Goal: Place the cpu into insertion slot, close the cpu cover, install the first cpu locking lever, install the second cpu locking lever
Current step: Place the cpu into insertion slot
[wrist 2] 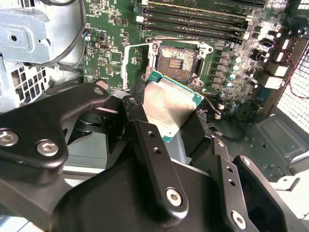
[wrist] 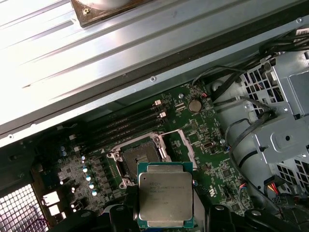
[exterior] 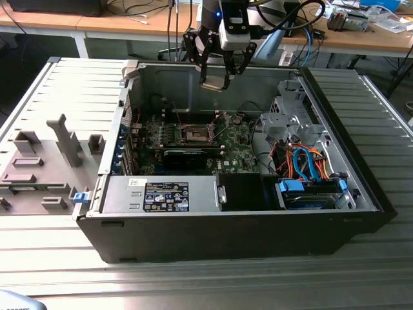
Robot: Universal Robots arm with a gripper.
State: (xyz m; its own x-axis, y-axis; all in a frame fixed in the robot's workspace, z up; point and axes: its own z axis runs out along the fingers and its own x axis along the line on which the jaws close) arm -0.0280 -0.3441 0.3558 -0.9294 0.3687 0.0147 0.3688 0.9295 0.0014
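My gripper hangs above the open computer case, shut on the cpu, a small flat square chip with a silvery top. In both wrist views the cpu sits between the black fingers, level and well above the board. The insertion slot lies uncovered on the green board below, its dark centre bare. The chip's edge overlaps the slot's near side in the first wrist view. A thin silvery frame, apparently the cpu cover, stands raised beside the slot.
A black graphics card lies just in front of the slot, with long memory slots behind it. A metal drive cage and coloured cables fill the exterior view's right. The power supply sits at the front.
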